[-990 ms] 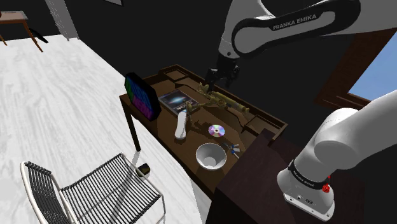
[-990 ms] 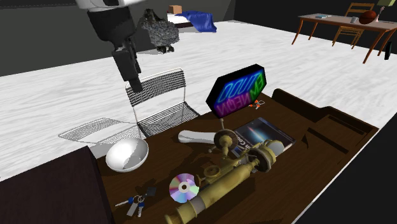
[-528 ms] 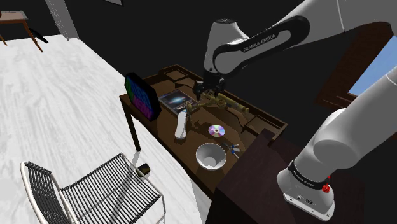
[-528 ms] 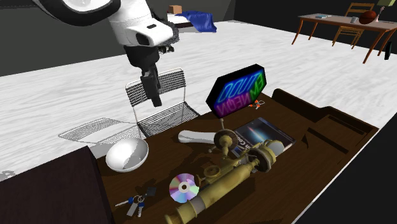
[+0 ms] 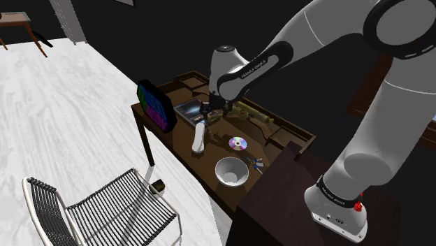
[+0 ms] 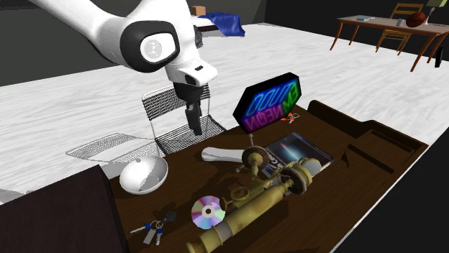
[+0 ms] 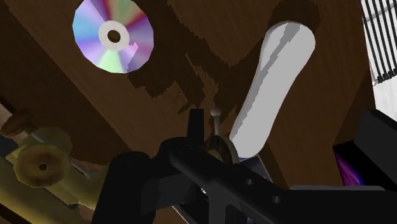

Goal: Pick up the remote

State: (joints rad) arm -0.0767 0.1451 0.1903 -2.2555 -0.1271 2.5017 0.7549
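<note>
Hand: your black hand [image 6: 193,126] hangs point-down above the tabletop [image 6: 345,198], over the edge that faces the chair. You cannot tell whether it is released or clenched.
Arm: the white arm [image 6: 144,43] bends down from the second exterior view's upper left, with its wrist above the hand.
Remote: the white remote [image 5: 199,138] lies flat on the dark wooden tabletop, apart from the hand and just below it in the shoulder view. In the wrist view you see it run away from the hand, close alongside.
Remote's neighbours: the white bowl [image 5: 231,171] sits near one end, the neon sign [image 5: 155,105] stands upright near the other, and a book [image 6: 296,149] lies near it.
Brass instrument: a long brass instrument [image 6: 248,207] lies across the middle of the tabletop, with one small wheel just beside the remote.
Disc: a shiny disc [image 7: 113,35] lies flat between the bowl and the brass instrument.
Keys: a bunch of keys [image 6: 153,230] lies near the bowl.
Chair: a wire chair [image 5: 105,210] stands on the white floor [image 5: 70,105] beside the tabletop.
</note>
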